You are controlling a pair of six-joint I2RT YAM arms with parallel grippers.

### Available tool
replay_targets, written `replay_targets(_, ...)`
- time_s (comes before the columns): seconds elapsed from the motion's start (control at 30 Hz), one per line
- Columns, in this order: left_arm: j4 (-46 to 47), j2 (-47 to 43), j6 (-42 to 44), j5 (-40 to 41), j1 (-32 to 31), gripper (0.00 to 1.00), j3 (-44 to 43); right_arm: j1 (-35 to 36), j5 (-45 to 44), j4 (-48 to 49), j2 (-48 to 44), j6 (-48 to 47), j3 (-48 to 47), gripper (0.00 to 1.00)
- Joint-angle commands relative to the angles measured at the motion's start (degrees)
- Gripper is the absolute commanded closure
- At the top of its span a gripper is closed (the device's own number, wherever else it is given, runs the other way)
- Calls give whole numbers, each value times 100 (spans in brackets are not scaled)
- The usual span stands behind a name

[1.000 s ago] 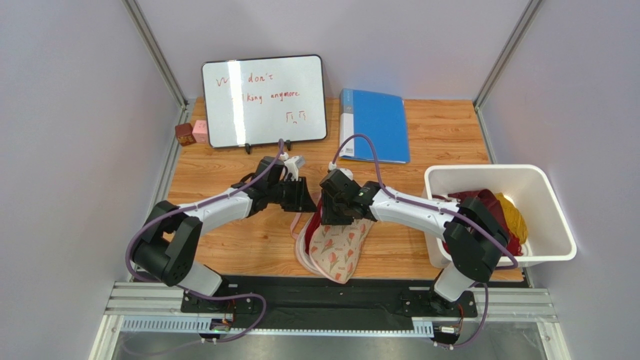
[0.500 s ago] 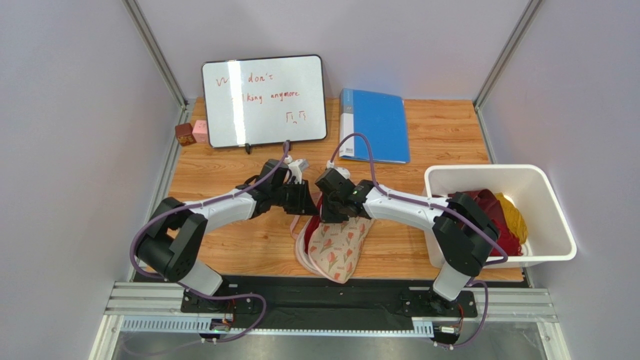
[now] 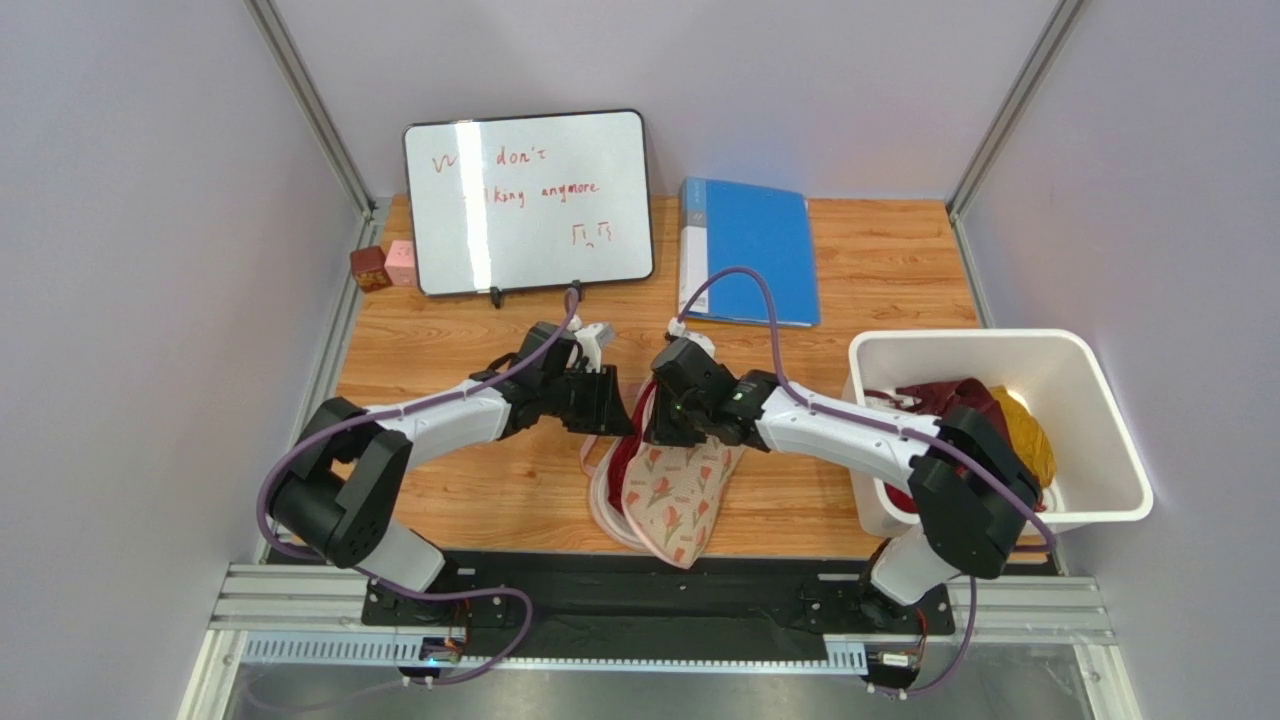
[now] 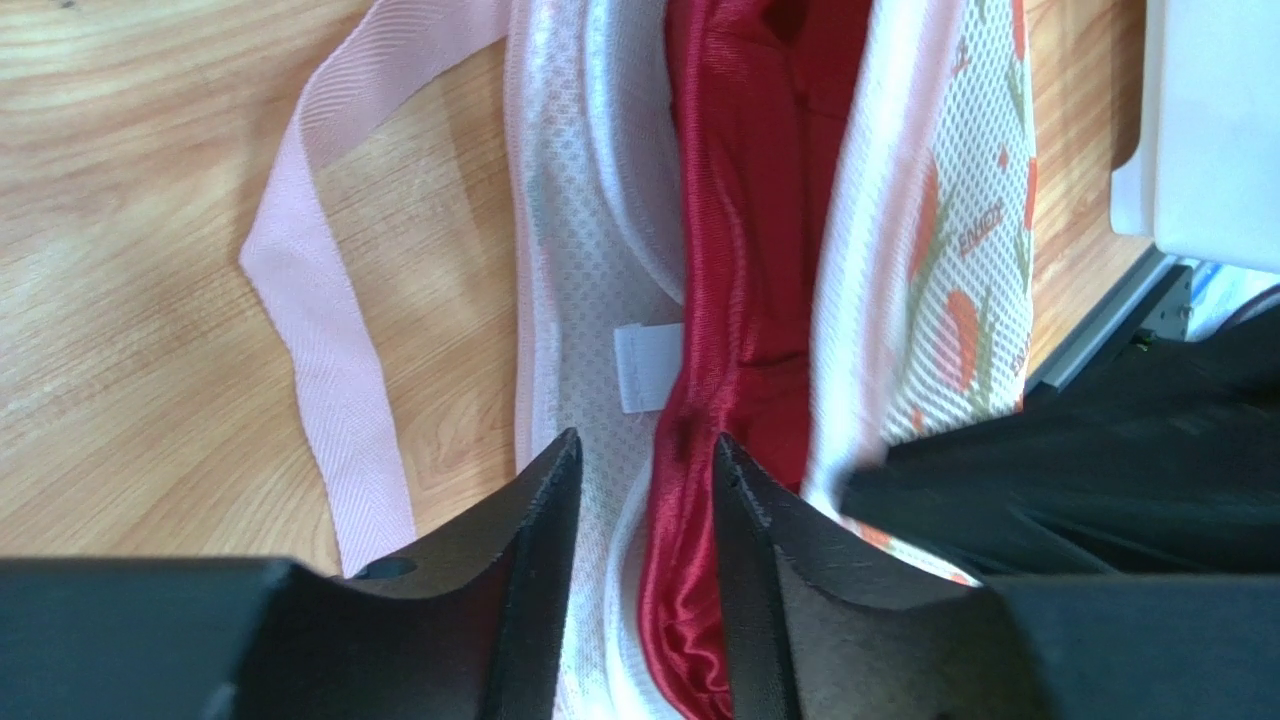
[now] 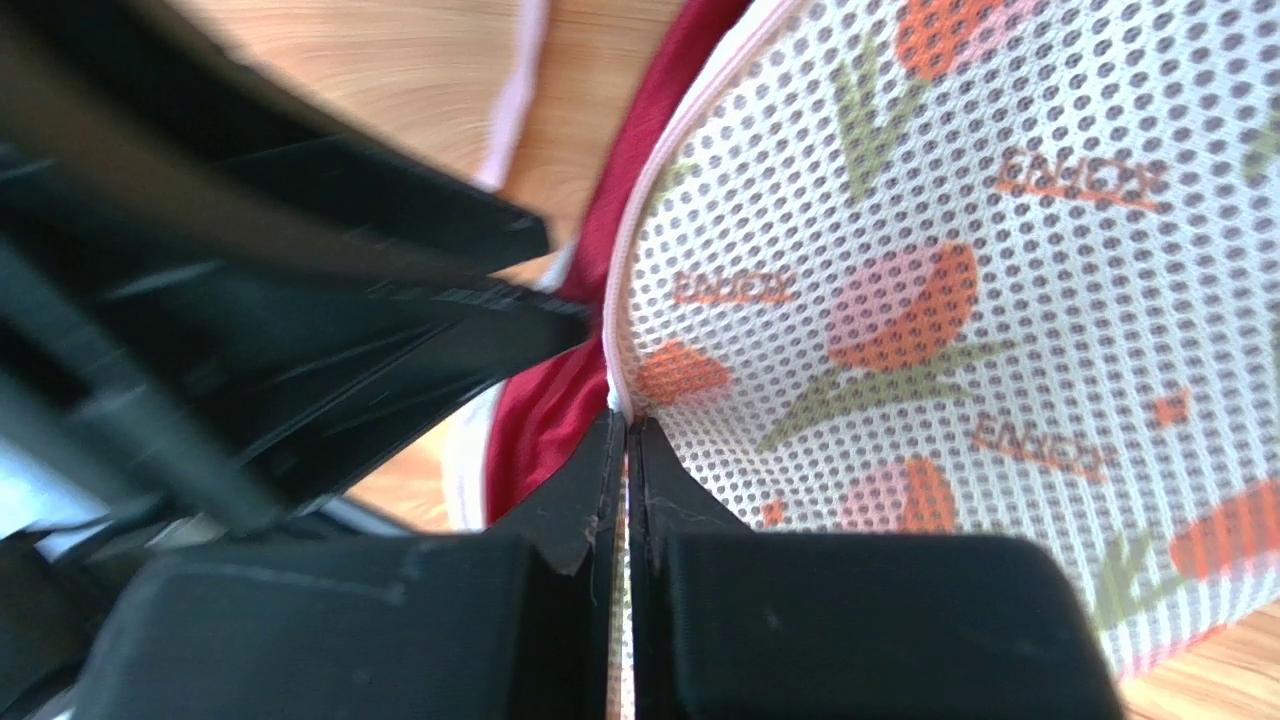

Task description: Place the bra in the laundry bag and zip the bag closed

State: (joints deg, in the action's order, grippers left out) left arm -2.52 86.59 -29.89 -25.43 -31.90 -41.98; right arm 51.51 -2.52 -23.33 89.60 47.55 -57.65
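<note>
The laundry bag [image 3: 676, 503], a leaf-print mesh pouch, lies at the table's near middle with its mouth open to the left. The dark red bra [image 3: 640, 425] sits inside the mouth, and it also shows in the left wrist view [image 4: 751, 225] between the pale lining [image 4: 579, 270] and the printed top flap [image 5: 932, 225]. My left gripper [image 3: 609, 408] is at the bag's far left end, and its jaws [image 4: 643, 443] are still partly open around a fold of red satin. My right gripper [image 3: 681, 426] is shut [image 5: 625, 420] on the top flap's pink zipper trim.
A white bin [image 3: 1104, 435] at the right holds red and yellow clothes [image 3: 999, 420]. A whiteboard [image 3: 526, 195], a blue folder [image 3: 748, 248] and two small blocks [image 3: 383, 267] stand at the back. The bag's pink strap loop [image 4: 323, 330] lies on the wood to its left.
My right gripper has shifted a little right, its arm swinging out. The left gripper has barely moved.
</note>
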Motion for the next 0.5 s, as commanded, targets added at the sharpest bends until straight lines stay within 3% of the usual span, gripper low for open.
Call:
replay_targets(0.0,217,147,80,-286,-79,60,-39,-27,437,391,-522,-18,166,100)
replay_targets(0.03,452,165,-7,-348,-114,68,22,-35,472,460,-618,-9,192,100)
replay_targets(0.23,806,332,-236,-358,-308,85,75,-123,788,864,-743,96,131,100)
replay_targets(0.47,1404,508,-676,-287,-387,96,286,-228,956,1471,-207,307,-54,100)
